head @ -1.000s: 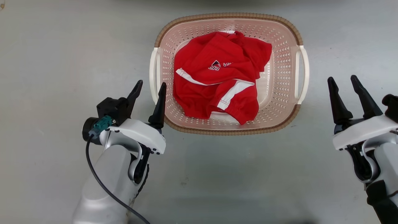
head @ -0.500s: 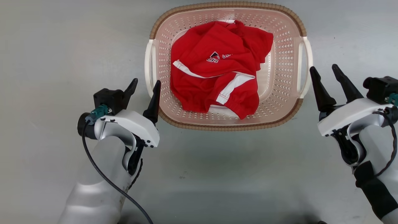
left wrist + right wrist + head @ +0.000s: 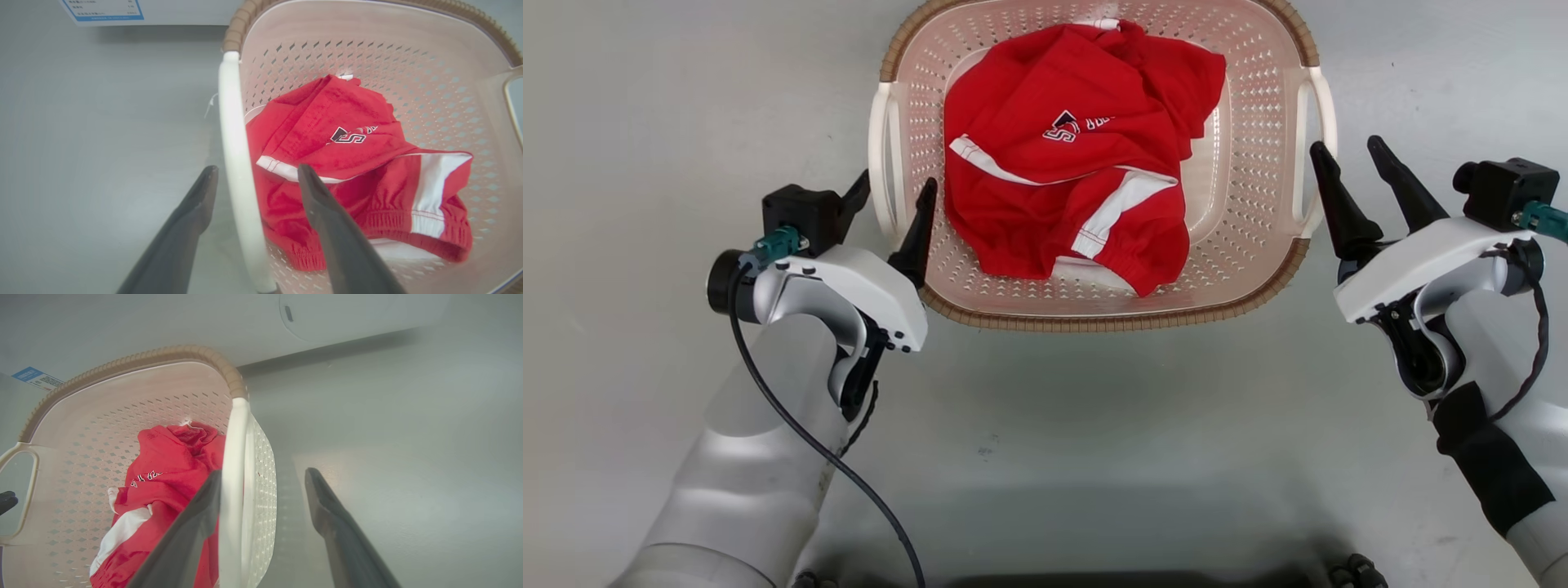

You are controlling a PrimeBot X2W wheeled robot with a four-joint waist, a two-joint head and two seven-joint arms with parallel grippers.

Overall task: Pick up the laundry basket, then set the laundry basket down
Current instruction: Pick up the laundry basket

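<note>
The left pincer (image 3: 894, 189) stands open astride the laundry basket's (image 3: 1094, 320) left white handle (image 3: 237, 163), and the open right pincer (image 3: 1346, 151) seems to straddle the right handle (image 3: 232, 477). The laundry basket rests on the grey floor (image 3: 645, 98), a red garment (image 3: 1078, 163) inside.

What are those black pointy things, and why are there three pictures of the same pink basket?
Those are a robot's two grippers, its hands. One picture comes from a camera on its head, looking down; the other two from cameras on its wrists, looking along the fingers. On the grey floor stands a pink laundry basket with a red garment inside. The left gripper has a finger on each side of the left white handle; the right gripper straddles the right handle. Both are open, so nothing is held yet.
</note>
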